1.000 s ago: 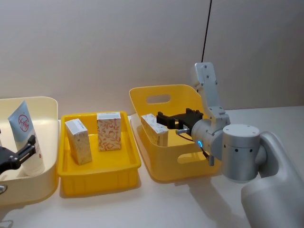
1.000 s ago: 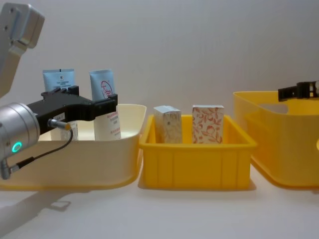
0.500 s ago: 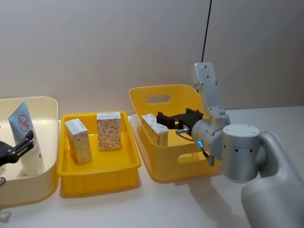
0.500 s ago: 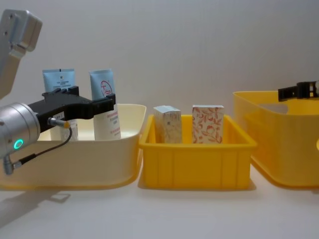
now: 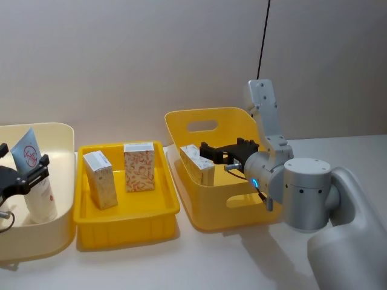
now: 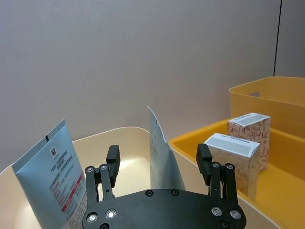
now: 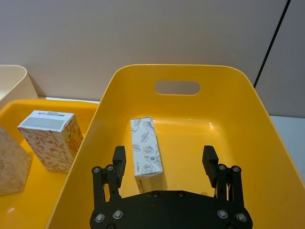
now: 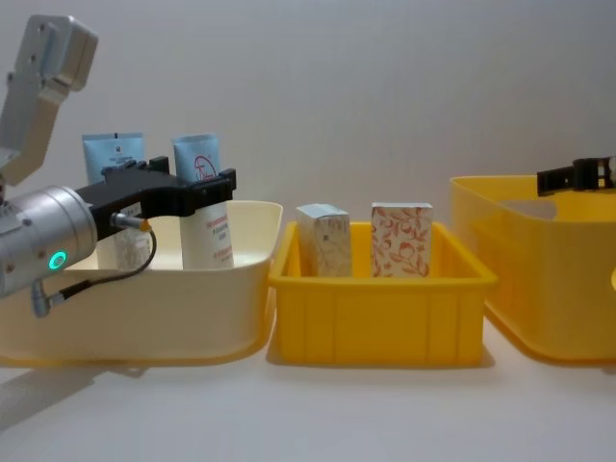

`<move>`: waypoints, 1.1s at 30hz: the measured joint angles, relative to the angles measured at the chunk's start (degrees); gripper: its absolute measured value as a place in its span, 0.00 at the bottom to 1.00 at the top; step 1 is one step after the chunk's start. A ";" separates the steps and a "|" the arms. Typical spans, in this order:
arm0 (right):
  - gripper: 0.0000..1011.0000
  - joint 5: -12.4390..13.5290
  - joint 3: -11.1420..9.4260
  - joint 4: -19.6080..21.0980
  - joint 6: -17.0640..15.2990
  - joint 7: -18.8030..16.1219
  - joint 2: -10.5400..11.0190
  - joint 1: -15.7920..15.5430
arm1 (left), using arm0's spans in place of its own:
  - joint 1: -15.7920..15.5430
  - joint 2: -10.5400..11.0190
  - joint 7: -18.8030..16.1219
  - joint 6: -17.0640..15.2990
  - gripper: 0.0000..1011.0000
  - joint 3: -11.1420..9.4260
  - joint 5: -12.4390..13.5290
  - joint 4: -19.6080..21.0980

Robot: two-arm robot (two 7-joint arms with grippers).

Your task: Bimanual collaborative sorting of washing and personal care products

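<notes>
head view: left gripper (image 5: 23, 156) spread wide, empty, straddling the logo tube (image 5: 37, 202) in the cream bin (image 5: 60, 130). tube stands upright, top tipped toward 11 o'clock.
left wrist view: tube sits edge-on between both fingers and touches neither. we judge a squeeze would meet its flat faces.
right wrist view: right gripper (image 7: 163, 155) open, empty, above a rose-print box (image 7: 145, 152) in the deep yellow bin (image 7: 238, 119).
chest view: second tube (image 8: 113, 154) at 9 o'clock of the logo tube.

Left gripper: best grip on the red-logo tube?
Likely the flat upper body of the red-logo tube, pinched across its broad faces, coming over the cream bin rim from the robot's side: it stands upright, edge-on to the open left gripper.
</notes>
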State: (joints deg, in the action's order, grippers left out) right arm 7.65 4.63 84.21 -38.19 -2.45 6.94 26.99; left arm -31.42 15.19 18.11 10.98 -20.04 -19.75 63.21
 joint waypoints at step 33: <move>0.99 0.00 0.00 0.00 0.00 0.00 0.00 0.00 | -3.12 -1.64 2.20 1.04 0.27 -0.14 -0.07 -4.01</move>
State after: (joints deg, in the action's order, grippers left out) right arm 7.65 4.63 84.21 -38.18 -2.45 6.94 26.99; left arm -34.54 13.55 20.31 12.02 -20.18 -19.82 59.20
